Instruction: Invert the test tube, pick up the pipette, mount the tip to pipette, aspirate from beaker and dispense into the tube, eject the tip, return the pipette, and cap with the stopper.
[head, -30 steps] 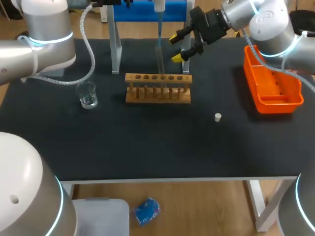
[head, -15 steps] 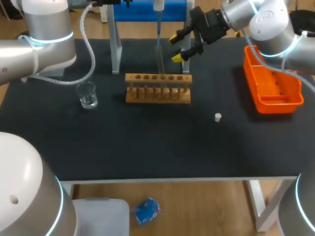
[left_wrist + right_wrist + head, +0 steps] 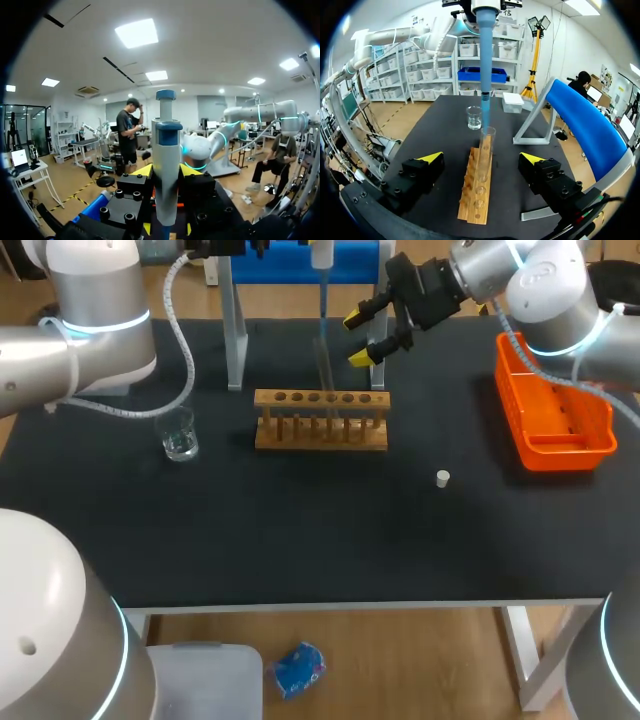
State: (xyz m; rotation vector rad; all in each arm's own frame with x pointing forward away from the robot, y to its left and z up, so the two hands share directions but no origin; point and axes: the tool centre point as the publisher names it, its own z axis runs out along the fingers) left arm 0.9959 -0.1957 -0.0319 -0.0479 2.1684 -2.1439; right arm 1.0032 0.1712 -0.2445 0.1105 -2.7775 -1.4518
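Two hands in play. Left hand (image 3: 166, 174) is clamped on the pipette (image 3: 166, 145), holding it upright over the far middle of the bench (image 3: 300, 540). The blue tip (image 3: 485, 112) points straight down, its end at the mouth of the test tube (image 3: 486, 142); can't tell whether it goes inside. Tube stands upright in one of the middle holes of the wooden rack (image 3: 320, 422). Right hand (image 3: 359, 337) is spread wide and holds nothing, hanging just right of the tube, above and behind the rack's right end. From its wrist view, rack and tube line up between its fingers, untouched. Beaker (image 3: 178, 433) with a little clear liquid sits left of the rack. Small white stopper (image 3: 443, 478) lies loose, right of the rack and nearer. Orange basket (image 3: 565, 455) sits at the right.
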